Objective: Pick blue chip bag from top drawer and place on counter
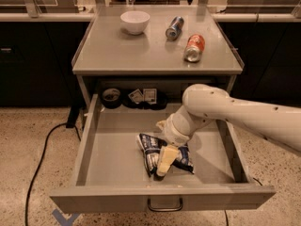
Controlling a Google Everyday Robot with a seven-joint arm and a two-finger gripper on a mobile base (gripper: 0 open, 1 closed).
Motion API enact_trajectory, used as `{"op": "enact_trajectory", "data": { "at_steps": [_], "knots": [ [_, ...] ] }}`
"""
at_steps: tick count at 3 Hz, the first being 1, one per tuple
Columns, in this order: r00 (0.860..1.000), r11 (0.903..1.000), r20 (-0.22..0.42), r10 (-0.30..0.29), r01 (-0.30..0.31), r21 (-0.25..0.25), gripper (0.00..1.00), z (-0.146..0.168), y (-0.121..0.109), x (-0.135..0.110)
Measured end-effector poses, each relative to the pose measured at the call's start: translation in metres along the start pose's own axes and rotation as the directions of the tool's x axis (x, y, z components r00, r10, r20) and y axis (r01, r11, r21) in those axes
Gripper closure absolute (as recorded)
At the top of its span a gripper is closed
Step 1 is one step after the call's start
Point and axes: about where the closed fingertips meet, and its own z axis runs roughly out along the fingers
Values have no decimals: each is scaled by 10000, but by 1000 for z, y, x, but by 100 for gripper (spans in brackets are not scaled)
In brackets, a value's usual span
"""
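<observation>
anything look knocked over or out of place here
Both cans on the counter lie on their sides: the blue-silver can and the orange can. The bowl sits upright. In the open drawer, the chip bag is crumpled, with the end effector down at it.

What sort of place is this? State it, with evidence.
Likely an office kitchenette: background counter over dark cabinets, speckled floor, bowl and orange can on the grey counter. The pincer is in the top drawer, at the blue chip bag.
</observation>
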Motion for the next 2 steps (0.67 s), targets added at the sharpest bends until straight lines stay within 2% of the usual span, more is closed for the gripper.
{"op": "enact_trajectory", "data": {
  "at_steps": [1,2],
  "knots": [
    [9999,9996,-49,-99,97,-252,18,16,13,-3],
    [9999,9996,-54,-99,97,-264,41,17,14,-3]
  ]
}}
